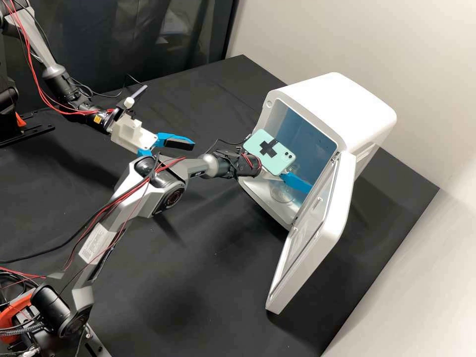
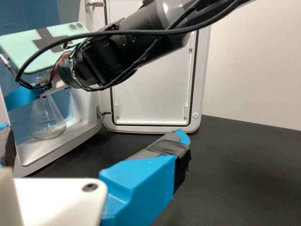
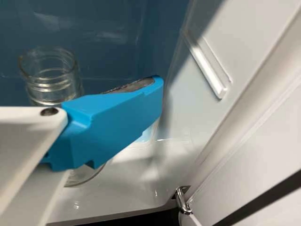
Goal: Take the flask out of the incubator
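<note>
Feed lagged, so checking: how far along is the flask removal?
Done: the door of the white box incubator stands open. In hand: the right tool is inside, beside the clear glass conical flask; grip unconfirmed. Left: the flask stands on the chamber floor and must come out.

Bright even light; soft shadows, glare on the incubator [image 3: 155, 186] floor.

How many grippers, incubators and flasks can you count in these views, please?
Grippers: 2, the left gripper and the right gripper
Incubator: 1
Flask: 1
Total: 4
</note>
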